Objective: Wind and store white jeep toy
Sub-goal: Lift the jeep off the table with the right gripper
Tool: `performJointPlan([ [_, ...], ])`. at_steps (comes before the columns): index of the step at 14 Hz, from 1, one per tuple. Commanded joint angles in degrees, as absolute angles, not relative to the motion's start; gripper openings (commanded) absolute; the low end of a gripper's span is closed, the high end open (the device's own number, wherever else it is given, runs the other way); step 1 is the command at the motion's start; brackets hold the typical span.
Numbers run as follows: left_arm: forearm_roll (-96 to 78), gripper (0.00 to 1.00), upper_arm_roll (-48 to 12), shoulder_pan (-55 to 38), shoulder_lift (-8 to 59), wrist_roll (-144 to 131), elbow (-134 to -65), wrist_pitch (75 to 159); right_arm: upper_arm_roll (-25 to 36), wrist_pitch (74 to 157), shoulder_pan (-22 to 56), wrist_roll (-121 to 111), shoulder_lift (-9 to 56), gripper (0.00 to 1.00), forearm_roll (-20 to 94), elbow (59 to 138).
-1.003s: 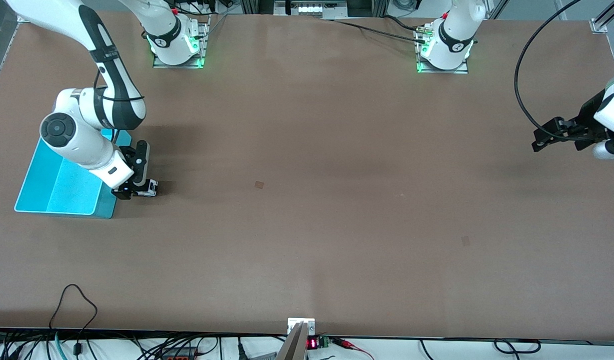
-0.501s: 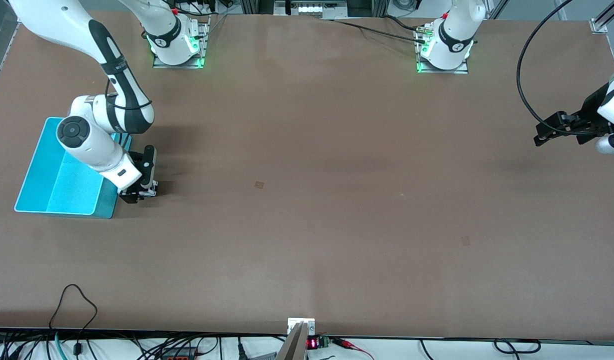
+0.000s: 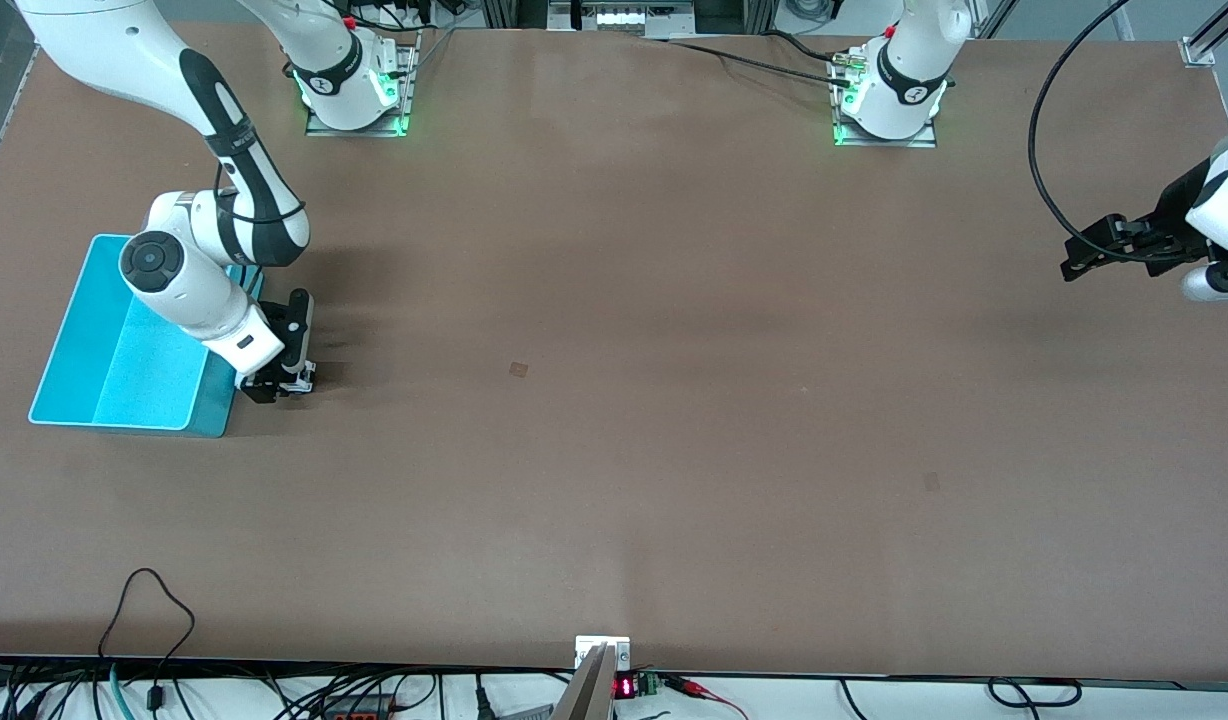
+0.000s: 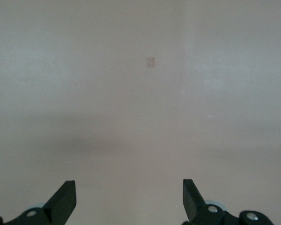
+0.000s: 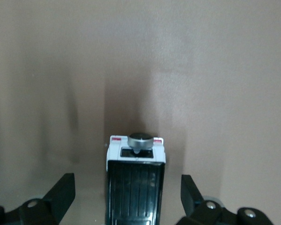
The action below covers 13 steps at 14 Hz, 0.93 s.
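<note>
Placement at the middle left of the front view says most: the white jeep toy stands on the brown table just beside the turquoise bin, on the bin's side toward the left arm's end of the table, so the later drop into storage would likely be short. The right gripper is down around the toy, its fingers spread wide on either side and not touching it; in the right wrist view the black roof panel sits centred between the two dark fingertips, with gaps on both flanks and a grey round knob at the toy's end. That straddling pose looks meant for a squeeze on the body before winding. The left gripper, at the right edge of the front view, waits over bare table, wide open and holding nothing. No brand, label or readable writing shows on toy, bin or table.
</note>
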<state>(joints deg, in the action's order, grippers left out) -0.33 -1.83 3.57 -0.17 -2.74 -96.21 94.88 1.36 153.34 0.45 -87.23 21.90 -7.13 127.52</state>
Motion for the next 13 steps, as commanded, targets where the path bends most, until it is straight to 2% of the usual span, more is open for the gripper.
performJointPlan([
  [1,-0.62,1.00,-1.76,3.52,-0.97,-2.72,-96.24,93.96,1.05,155.48,-0.79,-88.59,22.76,1.00,-7.91,128.32],
  [3,-0.53,1.00,-1.76,3.52,-0.97,-2.72,-96.24,94.04,1.05,155.48,-0.70,-88.77,22.94,1.00,-7.91,128.23],
  [5,-0.53,1.00,-1.41,3.60,-0.97,-2.72,-96.24,94.04,1.05,155.39,-0.62,-90.70,22.94,0.34,-7.91,128.14],
  [6,-0.53,1.00,-1.32,3.60,-0.88,-2.72,-96.24,94.04,1.05,155.30,-0.79,-90.70,22.94,0.16,-7.91,128.14],
  [9,-0.53,1.00,-1.32,3.60,-0.88,-2.72,-96.24,94.22,1.05,155.13,-0.79,-90.97,22.94,0.01,-7.82,127.97],
  [13,-0.53,1.00,-1.23,3.60,-0.79,-2.72,-96.24,94.57,0.97,154.52,-0.27,-87.82,21.45,0.00,-7.21,128.14],
])
